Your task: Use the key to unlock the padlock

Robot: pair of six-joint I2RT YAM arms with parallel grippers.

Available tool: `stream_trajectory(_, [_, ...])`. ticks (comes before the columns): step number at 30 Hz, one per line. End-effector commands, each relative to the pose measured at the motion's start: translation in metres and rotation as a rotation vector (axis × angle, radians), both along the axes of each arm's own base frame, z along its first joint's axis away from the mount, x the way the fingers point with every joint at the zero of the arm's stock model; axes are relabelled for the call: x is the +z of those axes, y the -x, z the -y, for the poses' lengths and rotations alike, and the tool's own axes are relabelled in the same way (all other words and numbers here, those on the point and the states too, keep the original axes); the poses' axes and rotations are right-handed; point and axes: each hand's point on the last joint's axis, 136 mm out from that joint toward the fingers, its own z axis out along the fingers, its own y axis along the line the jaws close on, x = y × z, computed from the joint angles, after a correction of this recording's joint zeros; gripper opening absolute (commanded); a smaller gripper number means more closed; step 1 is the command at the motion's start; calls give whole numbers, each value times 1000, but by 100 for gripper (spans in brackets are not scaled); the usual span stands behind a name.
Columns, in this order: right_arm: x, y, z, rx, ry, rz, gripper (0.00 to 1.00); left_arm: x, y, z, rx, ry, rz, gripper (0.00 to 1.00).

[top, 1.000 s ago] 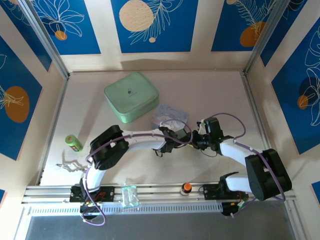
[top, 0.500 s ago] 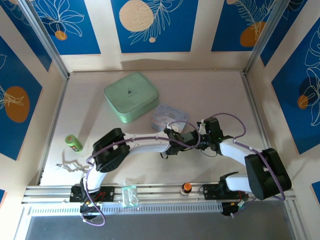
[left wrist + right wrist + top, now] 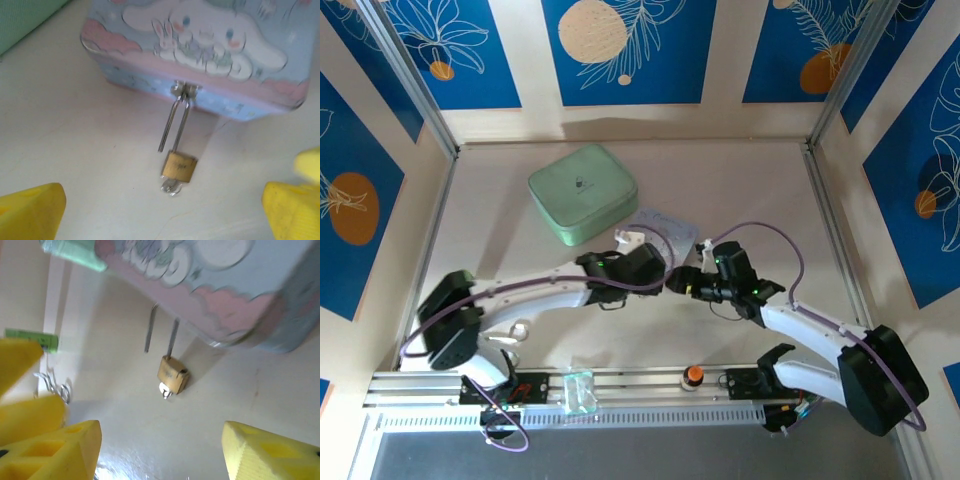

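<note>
Your left hand (image 3: 165, 212) stands wide apart, its yellow fingers (image 3: 31, 212) out to either side and gripping nothing. Just ahead of it, between the fingers and clear of both, the padlock (image 3: 178, 167) lies flat on the bench (image 3: 75, 140). The key (image 3: 171, 187) sticks out of the end of the lock nearest the hand. Going away from the hand, the shackle (image 3: 182, 125) runs up to the clasp (image 3: 184, 91) on the front wall of the tin (image 3: 200, 55), and is hooked through it. One leg of the shackle sits in the brass body. The other ends free beside it, out of the body. Past the tin, off to the hand's far left, you see a corner of the green case (image 3: 25, 20).

Your right hand (image 3: 160, 447) is apart too, and empty. The padlock lies ahead of it, between its fingers and touching neither, key end toward the hand, with the tin just beyond.

From above, your two hands sit nearly tip to tip, just at the near side of the tin.
</note>
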Motion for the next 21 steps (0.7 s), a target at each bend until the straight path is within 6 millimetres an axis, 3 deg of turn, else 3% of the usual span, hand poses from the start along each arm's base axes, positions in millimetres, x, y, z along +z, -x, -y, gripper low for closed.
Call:
stream_trajectory(1, [-1, -2, -10, 0, 62, 22, 64, 15, -10, 17, -42, 237, 32, 99])
stream_trajectory(5, [-13, -16, -23, -1, 110, -8, 59, 7, -12, 6, -43, 337, 2, 99])
stream_trajectory(10, [-25, -33, -30, -11, 176, -6, 57, 0, -11, -10, -22, 313, -4, 99])
stream_trajectory(16, [-39, -61, -6, -88, 250, -57, 54, -8, -7, -13, -4, 362, -14, 100])
stream_trajectory(21, [-26, -77, 2, -85, 222, -11, 53, -16, -4, -5, -18, 395, -40, 99])
